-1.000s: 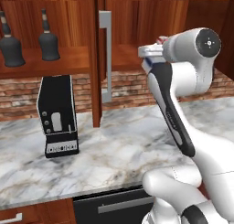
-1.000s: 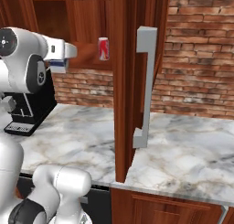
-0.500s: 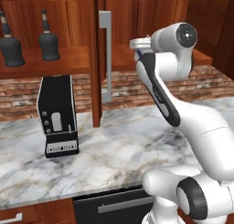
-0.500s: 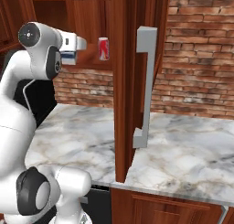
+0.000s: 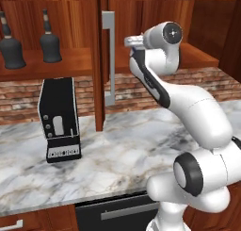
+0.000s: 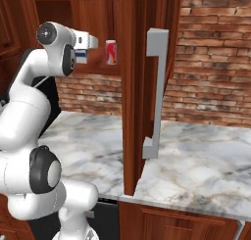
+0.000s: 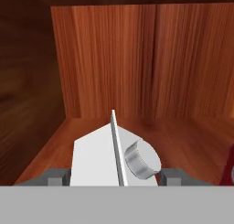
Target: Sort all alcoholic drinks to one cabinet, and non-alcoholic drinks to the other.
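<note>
The white gable-top milk carton (image 7: 109,157) with its grey round cap sits between the fingers (image 7: 57,175) of my gripper (image 7: 116,176), which is shut on it. It is held over the shelf of the right cabinet (image 7: 183,136). In the base views the gripper (image 5: 133,40) (image 6: 90,45) reaches into that open cabinet. The red soda can (image 6: 111,52) stands on the same shelf just beyond the hand, and its edge (image 7: 231,168) shows at the right of the hand view. Two dark bottles (image 5: 12,48) (image 5: 49,44) stand on the shelf of the left cabinet (image 5: 56,67).
An open cabinet door (image 6: 130,87) with a long grey handle (image 6: 157,87) (image 5: 109,60) stands edge-on between the two cabinets. A black coffee machine (image 5: 59,119) sits on the marble counter (image 5: 117,154), with a brick wall (image 6: 211,62) behind.
The arm has swung round and carried the carton further into the right cabinet, closer to the red can. The grip on the carton is unchanged.
</note>
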Controlling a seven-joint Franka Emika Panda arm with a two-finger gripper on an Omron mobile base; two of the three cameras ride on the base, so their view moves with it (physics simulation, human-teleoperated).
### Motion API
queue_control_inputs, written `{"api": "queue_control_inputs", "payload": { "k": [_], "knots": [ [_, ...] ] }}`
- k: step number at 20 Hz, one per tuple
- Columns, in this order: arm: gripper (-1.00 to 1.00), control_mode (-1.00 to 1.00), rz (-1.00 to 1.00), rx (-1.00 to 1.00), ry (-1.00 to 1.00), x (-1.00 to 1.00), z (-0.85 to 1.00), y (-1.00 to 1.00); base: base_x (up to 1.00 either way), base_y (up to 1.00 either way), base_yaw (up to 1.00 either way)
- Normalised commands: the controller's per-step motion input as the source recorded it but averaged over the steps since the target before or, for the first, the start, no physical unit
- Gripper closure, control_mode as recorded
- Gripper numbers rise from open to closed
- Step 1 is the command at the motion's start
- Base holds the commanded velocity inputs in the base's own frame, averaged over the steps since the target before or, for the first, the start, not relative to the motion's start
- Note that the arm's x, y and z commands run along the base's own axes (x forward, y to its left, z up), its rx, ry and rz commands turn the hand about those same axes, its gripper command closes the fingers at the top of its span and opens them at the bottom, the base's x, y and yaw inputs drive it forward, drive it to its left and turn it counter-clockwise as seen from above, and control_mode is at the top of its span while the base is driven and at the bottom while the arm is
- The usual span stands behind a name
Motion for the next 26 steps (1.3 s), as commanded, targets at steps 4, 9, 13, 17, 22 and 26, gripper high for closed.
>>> {"api": "queue_control_inputs", "payload": {
  "k": [4, 9, 13, 17, 22, 26],
  "knots": [
    [1.0, -1.0, 0.0, -0.01, 0.0, 0.76, -0.27, 0.02, 0.0, 0.0, 0.0],
    [1.0, -1.0, 0.0, -0.03, 0.0, 0.75, -0.42, 0.07, 0.0, 0.0, 0.0],
    [1.0, -1.0, 0.0, -0.04, 0.0, 0.55, -0.66, 0.08, 0.0, 0.0, 0.0],
    [1.0, -1.0, 0.0, -0.03, 0.0, 0.39, -0.68, 0.06, 0.0, 0.0, 0.0],
    [1.0, -1.0, 0.0, 0.0, 0.0, 0.11, -0.64, 0.02, 0.0, 0.0, 0.0],
    [-1.0, -1.0, 0.0, 0.0, 0.0, 0.0, -0.25, 0.0, 0.0, 0.0, 0.0]
  ]
}}
